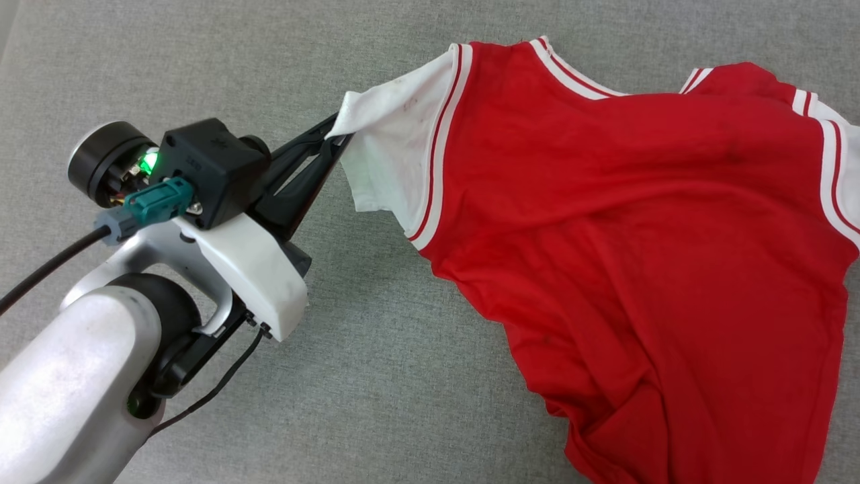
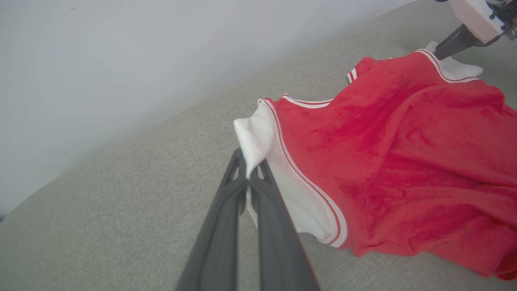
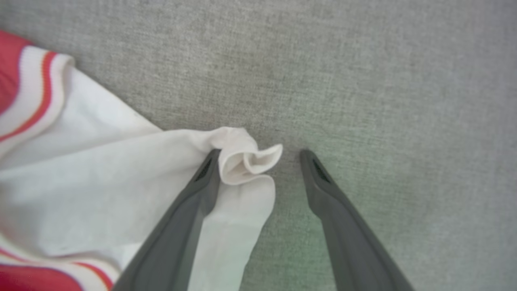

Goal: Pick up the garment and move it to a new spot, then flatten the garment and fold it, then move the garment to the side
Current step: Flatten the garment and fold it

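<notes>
The garment (image 1: 638,235) is seen from the head rumpled on the grey surface (image 1: 403,403), one white sleeve (image 1: 390,148) clamped by the left pincer (image 1: 334,142), shown shut from its wrist; from the right wrist, the other sleeve's tip (image 3: 250,159) should be seated deeper in the open right pincer (image 3: 260,155)

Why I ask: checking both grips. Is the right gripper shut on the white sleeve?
No: the right gripper stands open, with the white sleeve tip lying loose between its fingers.
</notes>
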Robot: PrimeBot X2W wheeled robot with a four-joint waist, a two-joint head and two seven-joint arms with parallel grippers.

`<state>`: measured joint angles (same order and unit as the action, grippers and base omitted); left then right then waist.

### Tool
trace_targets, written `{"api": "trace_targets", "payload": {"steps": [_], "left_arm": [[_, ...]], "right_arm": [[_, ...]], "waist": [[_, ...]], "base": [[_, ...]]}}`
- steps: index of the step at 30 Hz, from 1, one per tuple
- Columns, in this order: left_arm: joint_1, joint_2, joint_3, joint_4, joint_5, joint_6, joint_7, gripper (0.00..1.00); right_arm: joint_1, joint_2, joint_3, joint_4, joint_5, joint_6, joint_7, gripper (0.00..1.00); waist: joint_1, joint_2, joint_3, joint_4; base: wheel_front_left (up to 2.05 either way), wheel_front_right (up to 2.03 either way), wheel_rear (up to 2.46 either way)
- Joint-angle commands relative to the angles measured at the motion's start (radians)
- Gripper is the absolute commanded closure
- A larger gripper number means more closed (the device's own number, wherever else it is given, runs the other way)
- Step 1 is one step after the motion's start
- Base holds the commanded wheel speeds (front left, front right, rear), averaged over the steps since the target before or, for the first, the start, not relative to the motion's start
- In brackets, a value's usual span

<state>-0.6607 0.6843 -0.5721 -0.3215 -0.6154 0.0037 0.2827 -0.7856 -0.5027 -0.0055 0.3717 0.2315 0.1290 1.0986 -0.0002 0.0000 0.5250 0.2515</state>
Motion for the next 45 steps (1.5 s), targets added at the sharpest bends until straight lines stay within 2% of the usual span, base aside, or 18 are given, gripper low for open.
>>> {"api": "trace_targets", "payload": {"steps": [1,2,8,15,19,20,28,35,45], "left_arm": [[-0.002,-0.003,0.001,0.009,0.003,0.006,-0.007,1.00],[0.000,-0.002,0.000,0.016,0.006,0.006,-0.008,1.00],[0.018,0.004,0.014,0.056,0.000,0.019,-0.025,1.00],[0.065,0.051,0.064,0.098,-0.016,0.053,-0.059,1.00],[0.091,0.075,0.094,0.094,-0.025,0.073,-0.070,1.00],[0.108,0.096,0.121,0.083,-0.032,0.090,-0.078,1.00],[0.175,0.169,0.226,0.043,-0.057,0.146,-0.128,1.00],[0.222,0.233,0.333,-0.005,-0.065,0.192,-0.181,1.00],[0.271,0.267,0.482,-0.078,-0.094,0.243,-0.269,1.00]], "right_arm": [[0.126,0.033,0.058,0.064,0.027,0.004,0.021,0.63],[0.130,0.024,0.063,0.061,0.032,0.004,0.010,1.00],[0.086,-0.009,0.048,0.042,0.063,0.002,-0.073,1.00],[-0.001,-0.031,0.073,-0.015,0.144,0.001,-0.235,1.00],[-0.006,-0.034,0.074,-0.044,0.190,0.002,-0.282,1.00],[-0.002,-0.044,0.077,-0.074,0.211,0.002,-0.306,1.00],[0.015,-0.074,0.081,-0.165,0.289,0.002,-0.421,1.00],[0.039,-0.075,0.077,-0.274,0.339,0.001,-0.539,1.00],[0.055,-0.055,0.042,-0.393,0.365,0.001,-0.639,1.00]], "waist": [[0.0002,0.0000,-0.001,-0.001],[0.0002,0.0000,-0.006,-0.002],[0.0002,0.0000,-0.054,-0.022],[0.0002,0.0000,-0.177,-0.085],[0.0002,0.0000,-0.226,-0.108],[0.0002,0.0000,-0.252,-0.121],[0.0002,0.0000,-0.341,-0.164],[0.0002,0.0000,-0.418,-0.198],[0.0002,0.0000,-0.470,-0.236]], "base": [[0.00,0.00,0.00],[0.00,0.00,0.00],[0.00,0.00,0.00],[0.00,0.00,0.00],[0.00,0.00,0.00],[0.00,0.00,0.00],[0.00,0.00,0.00],[0.00,0.00,0.00],[0.00,0.00,0.00]]}}
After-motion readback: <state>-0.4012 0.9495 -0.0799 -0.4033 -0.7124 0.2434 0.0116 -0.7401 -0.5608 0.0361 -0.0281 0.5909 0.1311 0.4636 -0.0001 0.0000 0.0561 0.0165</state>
